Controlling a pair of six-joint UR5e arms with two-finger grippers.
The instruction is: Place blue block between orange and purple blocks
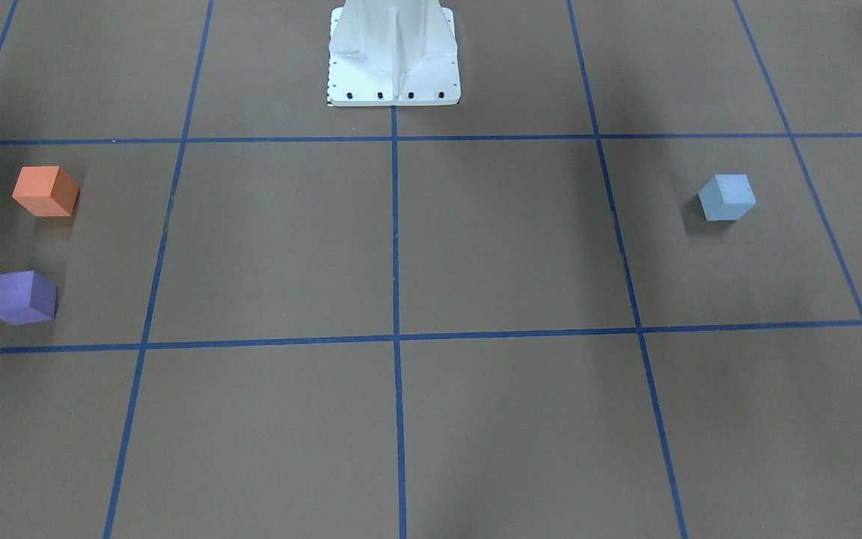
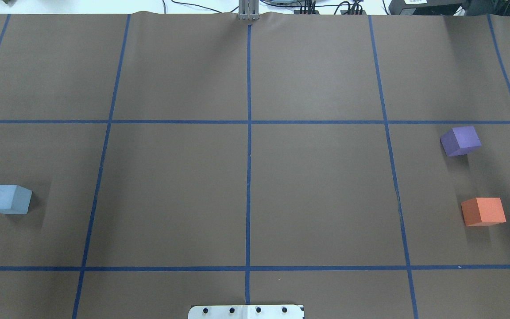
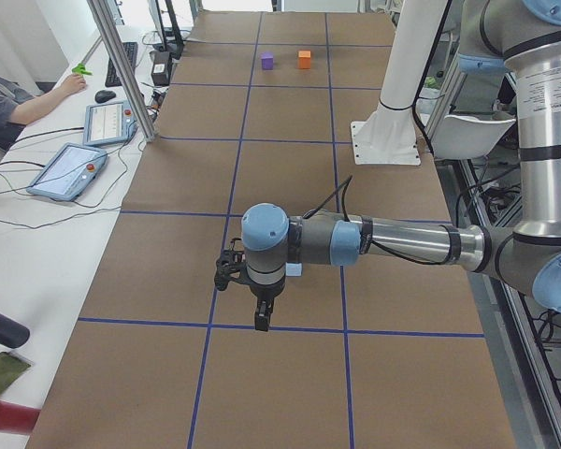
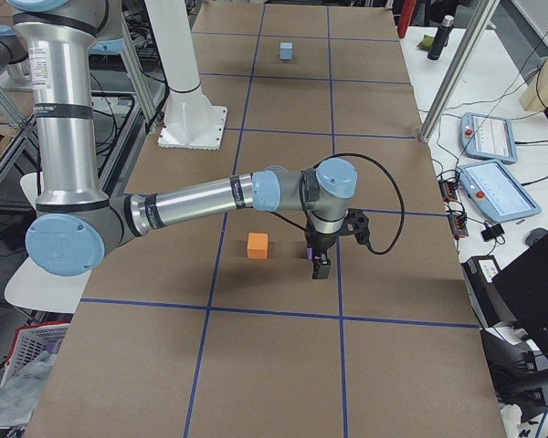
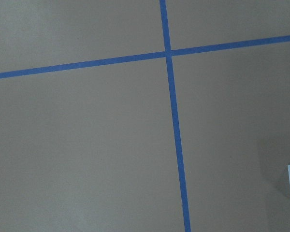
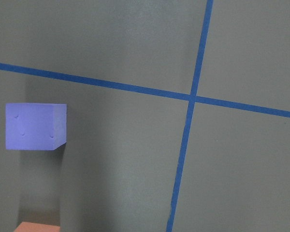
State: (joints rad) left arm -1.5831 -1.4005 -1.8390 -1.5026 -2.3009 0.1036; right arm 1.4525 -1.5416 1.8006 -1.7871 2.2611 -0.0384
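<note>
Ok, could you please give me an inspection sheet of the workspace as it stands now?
Surface: brown table with blue tape grid.
Job's things: blue block on the robot's left; purple block and orange block on its right, apart.
Clutter: nothing seen.
Hands: left hand and right hand above the table; open or shut cannot be told.
Cables: cables at the far edge.
Surroundings: operator and pendant beside the table.

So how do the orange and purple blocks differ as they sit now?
Colour: the orange block against the purple block. Place: the orange block lies nearer the robot's base, the purple block farther out. Both are similar-sized cubes, flat on the table, apart, in the same taped square.
</note>
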